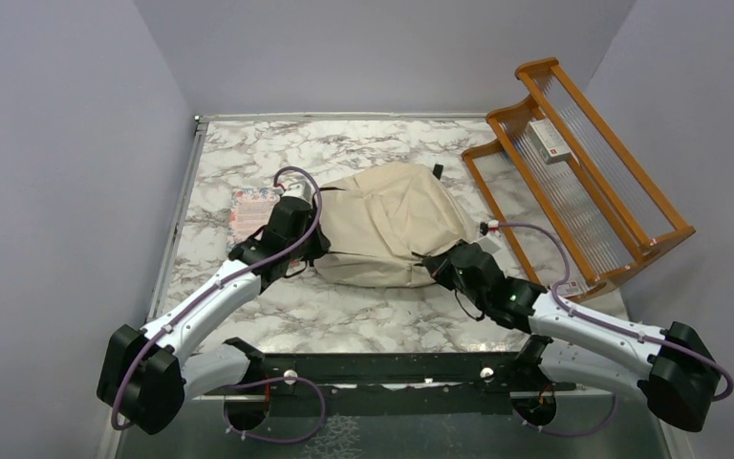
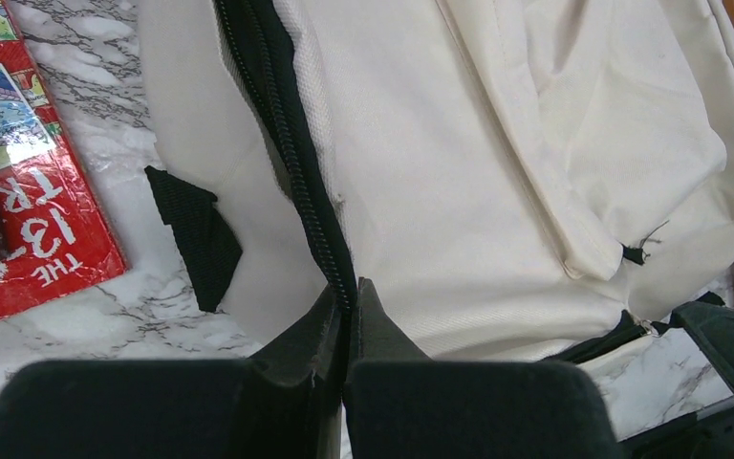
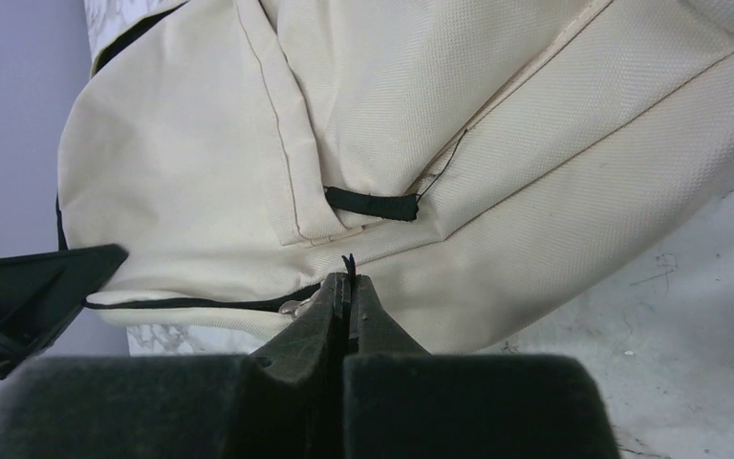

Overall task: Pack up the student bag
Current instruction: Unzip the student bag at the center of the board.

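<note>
The student bag, a large cream fabric backpack, is laid flat on the marble table just ahead of both claws. Its long axis runs sideways from one claw to the other, and which end is the top cannot be told. Its left near edge is held by the left gripper, clenched on the black zipper track. Its right near edge is held by the right gripper, clenched on a thin black pull tab. Neither arm is nearer.
</note>
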`<state>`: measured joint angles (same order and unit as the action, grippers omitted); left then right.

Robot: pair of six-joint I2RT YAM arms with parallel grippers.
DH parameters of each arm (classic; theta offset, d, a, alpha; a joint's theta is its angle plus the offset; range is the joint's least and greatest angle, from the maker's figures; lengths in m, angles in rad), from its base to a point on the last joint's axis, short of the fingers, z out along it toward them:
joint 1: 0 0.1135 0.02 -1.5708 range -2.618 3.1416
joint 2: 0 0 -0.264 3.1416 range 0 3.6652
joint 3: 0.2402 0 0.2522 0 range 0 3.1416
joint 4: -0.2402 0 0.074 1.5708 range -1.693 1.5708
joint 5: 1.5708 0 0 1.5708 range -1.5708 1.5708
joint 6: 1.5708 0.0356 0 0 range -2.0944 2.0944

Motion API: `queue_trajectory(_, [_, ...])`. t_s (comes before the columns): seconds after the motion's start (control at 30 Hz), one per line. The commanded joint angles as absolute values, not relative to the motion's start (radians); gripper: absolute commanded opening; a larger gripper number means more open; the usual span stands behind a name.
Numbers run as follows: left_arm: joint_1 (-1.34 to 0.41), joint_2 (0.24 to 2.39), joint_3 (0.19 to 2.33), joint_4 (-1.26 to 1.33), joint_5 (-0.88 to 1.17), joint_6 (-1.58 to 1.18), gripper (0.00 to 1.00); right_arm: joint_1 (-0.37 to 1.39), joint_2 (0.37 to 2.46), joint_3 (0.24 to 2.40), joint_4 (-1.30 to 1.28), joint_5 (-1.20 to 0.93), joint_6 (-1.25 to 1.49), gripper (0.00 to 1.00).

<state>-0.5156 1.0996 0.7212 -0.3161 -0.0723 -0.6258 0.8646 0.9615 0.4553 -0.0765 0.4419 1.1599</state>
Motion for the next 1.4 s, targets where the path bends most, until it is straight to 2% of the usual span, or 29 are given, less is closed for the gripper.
queue_trajectory(0.0, [-0.457,1.076,0.715,-0.361,-0.177,-0.536,0.0,0.845,0.978,0.477,-0.274,0.64,1.059,0.01])
queue_trajectory(0.23, [-0.456,1.052,0.666,-0.279,-0.072,-0.529,0.0,0.844,0.89,0.545,-0.166,0.463,0.671,0.16])
queue_trajectory(0.27, [-0.456,1.053,0.663,-0.275,-0.063,-0.529,0.0,0.844,0.872,0.555,-0.163,0.442,0.632,0.22])
queue_trajectory(0.3, [-0.457,1.053,0.659,-0.272,-0.058,-0.53,0.0,0.845,0.854,0.566,-0.165,0.429,0.609,0.37])
queue_trajectory(0.33, [-0.456,1.054,0.656,-0.266,-0.055,-0.531,0.0,0.844,0.836,0.572,-0.164,0.42,0.591,0.44])
queue_trajectory(0.43, [-0.456,1.051,0.649,-0.257,-0.042,-0.534,0.02,0.845,0.787,0.579,-0.141,0.372,0.548,0.54])
queue_trajectory(0.53, [-0.457,1.041,0.643,-0.251,-0.036,-0.531,0.07,0.844,0.765,0.581,-0.069,0.241,0.493,0.54])
queue_trajectory(0.7, [-0.456,1.013,0.631,-0.239,-0.028,-0.528,0.32,0.845,0.844,0.625,0.051,-0.028,0.544,0.54])
queue_trajectory(0.87, [-0.457,0.979,0.623,-0.235,-0.022,-0.534,0.48,0.844,0.995,0.654,0.212,-0.254,0.727,0.54])
queue_trajectory(1.03, [-0.456,0.93,0.614,-0.236,-0.028,-0.539,0.64,0.842,1.119,0.652,0.358,-0.323,0.907,0.54])
queue_trajectory(1.27, [-0.456,0.838,0.589,-0.265,-0.064,-0.594,0.77,0.832,1.251,0.651,0.505,-0.329,1.109,0.54])
queue_trajectory(1.37, [-0.457,0.786,0.565,-0.272,-0.082,-0.634,0.89,0.825,1.304,0.662,0.545,-0.339,1.177,0.53])
